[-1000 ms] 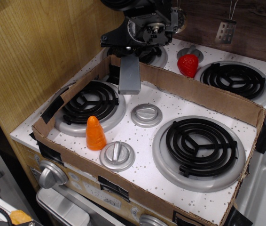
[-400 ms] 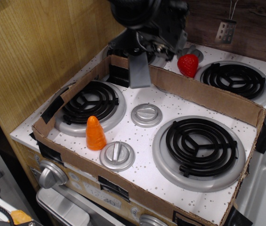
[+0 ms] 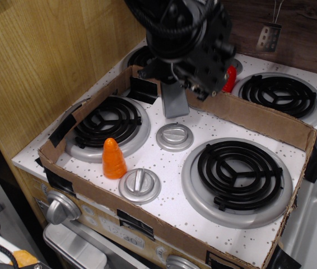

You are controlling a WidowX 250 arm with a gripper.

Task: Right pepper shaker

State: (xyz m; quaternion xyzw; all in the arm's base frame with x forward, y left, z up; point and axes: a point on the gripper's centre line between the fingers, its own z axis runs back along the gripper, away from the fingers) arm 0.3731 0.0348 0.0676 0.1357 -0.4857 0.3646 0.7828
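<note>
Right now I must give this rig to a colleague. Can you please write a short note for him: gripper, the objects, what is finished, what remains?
Gripper: shut on the pepper shaker, which hangs from it, grey body down, above the stovetop inside the cardboard frame.
Below it: upper knob. Carrot stands by the left burner.
Done: shaker picked up.
Left: set it down upright, release.
</note>
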